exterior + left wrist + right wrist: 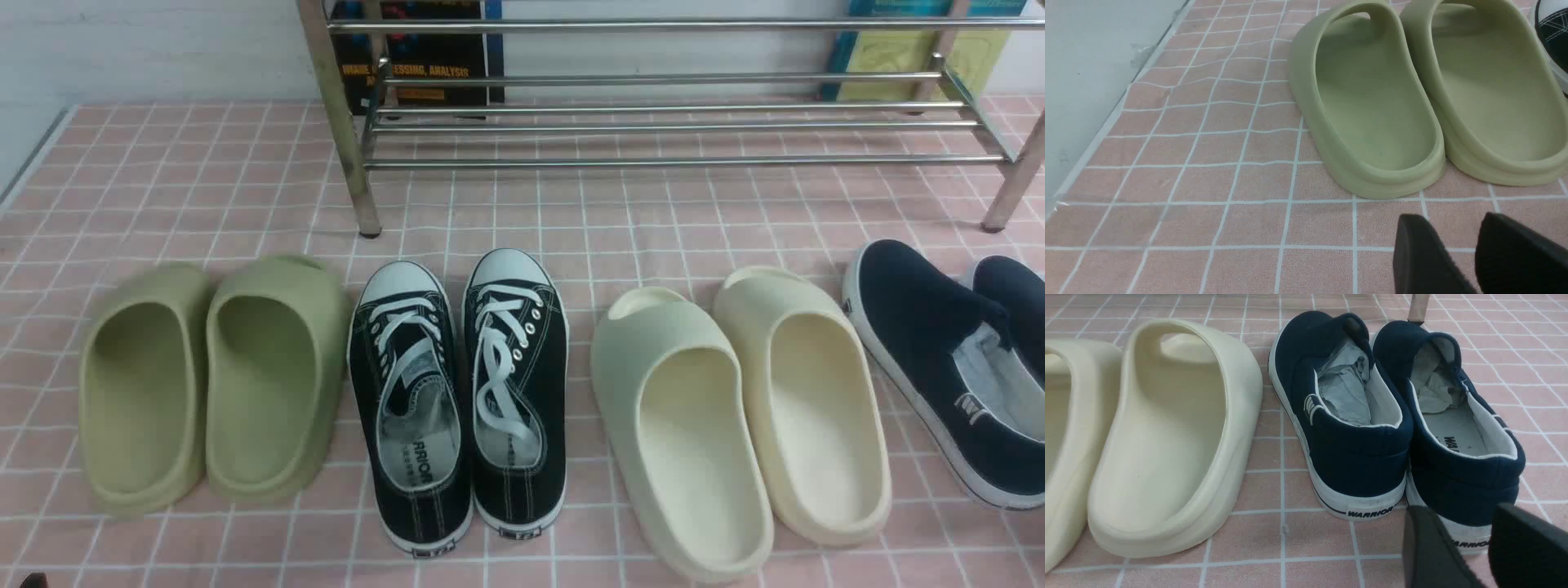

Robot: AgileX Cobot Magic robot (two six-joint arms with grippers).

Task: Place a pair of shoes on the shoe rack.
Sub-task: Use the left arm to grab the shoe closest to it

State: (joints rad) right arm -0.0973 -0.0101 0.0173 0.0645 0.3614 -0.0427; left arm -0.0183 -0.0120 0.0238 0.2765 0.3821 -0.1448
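Note:
The pair of shoes, two black canvas sneakers, left one (412,400) and right one (516,384), stands side by side on the pink checked cloth in the middle of the front view, toes toward the shoe rack (669,126). The rack of steel rods spans the back with nothing on it. A corner of one sneaker (1551,24) shows at the edge of the left wrist view. My left gripper (1449,216) hovers open over bare cloth just behind the green slides' heels. My right gripper (1459,508) is open behind the heel of a navy slip-on, holding nothing.
Green foam slides (216,384) lie left of the sneakers, cream slides (735,416) to their right, and navy slip-ons (947,367) at the far right. The cloth's taped edge (1106,122) borders a grey surface on the left. Books lean behind the rack (424,57).

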